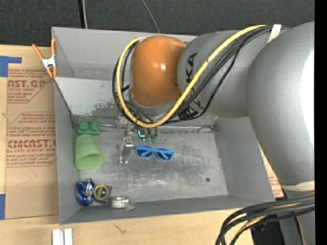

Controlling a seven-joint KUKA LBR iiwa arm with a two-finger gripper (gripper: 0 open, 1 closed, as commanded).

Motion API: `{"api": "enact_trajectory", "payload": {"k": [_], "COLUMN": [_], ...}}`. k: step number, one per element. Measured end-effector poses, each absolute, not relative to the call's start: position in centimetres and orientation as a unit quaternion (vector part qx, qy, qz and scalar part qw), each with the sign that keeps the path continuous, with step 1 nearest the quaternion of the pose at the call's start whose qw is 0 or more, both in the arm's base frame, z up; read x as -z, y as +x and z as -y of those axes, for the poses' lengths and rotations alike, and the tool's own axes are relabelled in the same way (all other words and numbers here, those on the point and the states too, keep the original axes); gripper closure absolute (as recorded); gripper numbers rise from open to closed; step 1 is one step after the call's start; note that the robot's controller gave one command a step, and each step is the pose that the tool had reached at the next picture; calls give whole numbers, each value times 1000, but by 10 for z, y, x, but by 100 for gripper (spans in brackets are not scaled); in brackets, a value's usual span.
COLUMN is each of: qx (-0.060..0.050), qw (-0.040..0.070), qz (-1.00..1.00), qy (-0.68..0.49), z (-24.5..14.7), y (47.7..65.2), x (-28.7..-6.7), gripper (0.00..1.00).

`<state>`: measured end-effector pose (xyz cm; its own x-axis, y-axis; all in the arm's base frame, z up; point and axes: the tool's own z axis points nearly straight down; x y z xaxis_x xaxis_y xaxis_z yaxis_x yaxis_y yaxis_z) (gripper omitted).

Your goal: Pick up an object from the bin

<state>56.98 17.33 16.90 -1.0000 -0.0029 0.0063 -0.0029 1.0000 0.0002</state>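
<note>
- Well, the gripper (129, 148) hangs low near the middle of the bin (179, 180), under the arm's (265, 70) orange cover (156, 70). From where I stand I cannot tell whether its jaws are wide or closed.
- Just beside it, to the right, lie the glasses (154, 152): small blue sunglasses with dark blue lenses. They lie flat on the bin floor, roughly midway across, with their left end nearest the gripper. I see nothing gripped.
- Nothing lies on the glasses or leans against them, and the floor around them is bare metal.
- To the left, well apart from the glasses, a pale green cup (88, 153) lies on its side by the left wall.
- Just above the cup, a green brick (88, 128) with studs on top sits near the back corner.
- In the front left corner there is a small cluster: a crumpled blue thing (84, 193), a round dark disc (102, 191) touching it, and a pale ring (120, 202) just beside that.
- Black and yellow cables (122, 80) loop around the cover above the gripper.
</note>
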Motion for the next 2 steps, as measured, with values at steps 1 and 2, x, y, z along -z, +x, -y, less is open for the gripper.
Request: {"api": "enact_trajectory", "payload": {"k": [1, 2], "qx": [-4, 0], "qw": [-5, -2], "qz": [997, 990], "qy": [-79, -139], "z": [-229, -211], "y": [556, 578], "x": [-73, -100], "gripper": [0, 0]}}
